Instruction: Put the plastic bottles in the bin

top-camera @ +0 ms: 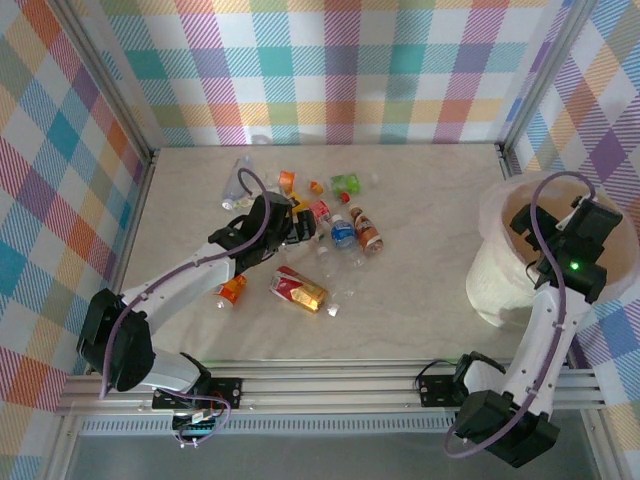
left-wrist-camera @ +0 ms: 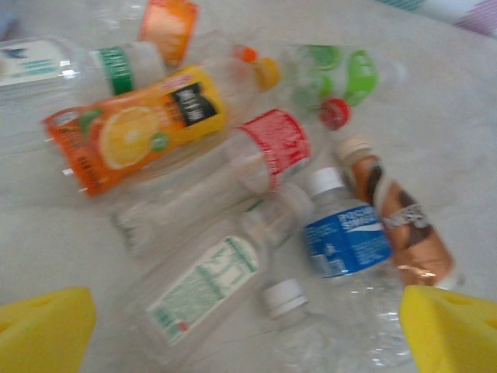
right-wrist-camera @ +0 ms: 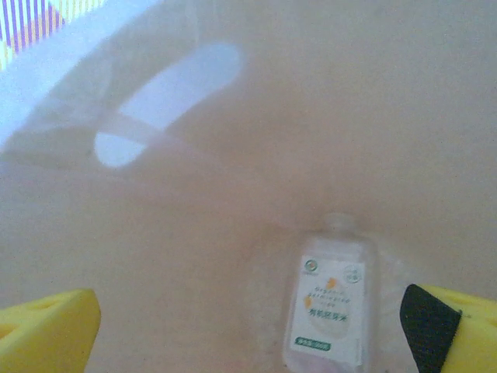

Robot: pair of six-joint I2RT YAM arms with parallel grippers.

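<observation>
Right wrist, bottle (right-wrist-camera: 327,303) in bin (right-wrist-camera: 349,116) (hand (right-wrist-camera: 248,332) spread)

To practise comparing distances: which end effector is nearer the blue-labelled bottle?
Left. The left end effector hovers open right by the blue-labelled bottle, which lies just ahead of it. The right end effector hangs open over the bin, far off to the right.

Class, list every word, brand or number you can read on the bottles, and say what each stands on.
Nothing can be read for sure.
Orange-label bottle: white letters on a black patch, blurred.
Red-label bottle: white print, blurred.
Blue-label bottle: white print, blurred.
White-label bottle in the bin: orange and green print, blurred.
</observation>
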